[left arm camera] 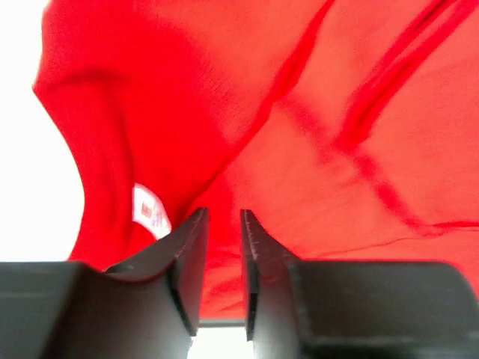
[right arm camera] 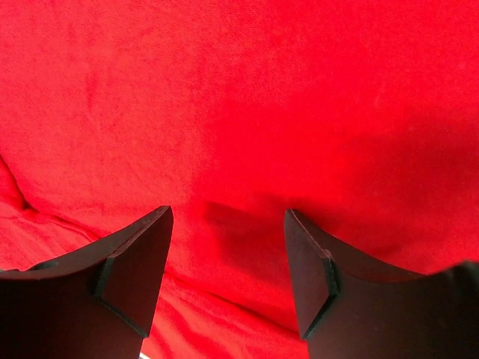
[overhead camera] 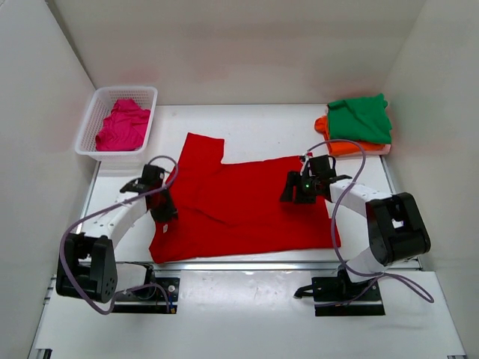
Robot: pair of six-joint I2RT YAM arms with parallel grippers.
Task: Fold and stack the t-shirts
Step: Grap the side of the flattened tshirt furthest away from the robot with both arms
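A bright red t-shirt (overhead camera: 239,206) lies spread on the white table, one sleeve pointing to the back left. My left gripper (overhead camera: 163,206) is at its left edge. In the left wrist view the jaws (left arm camera: 223,213) are drawn in to a narrow gap with the red cloth (left arm camera: 337,112) between them, and a white label (left arm camera: 150,209) shows beside them. My right gripper (overhead camera: 293,188) is open low over the shirt's right part, its jaws (right arm camera: 228,213) wide apart above flat red cloth (right arm camera: 239,90). A folded green t-shirt (overhead camera: 361,118) lies on an orange one (overhead camera: 340,147) at the back right. A magenta t-shirt (overhead camera: 123,126) lies crumpled in a basket.
The white lattice basket (overhead camera: 88,127) stands at the back left against the left wall. White walls close in the table on the left, back and right. The table's front edge (overhead camera: 247,263) runs just below the shirt's near side.
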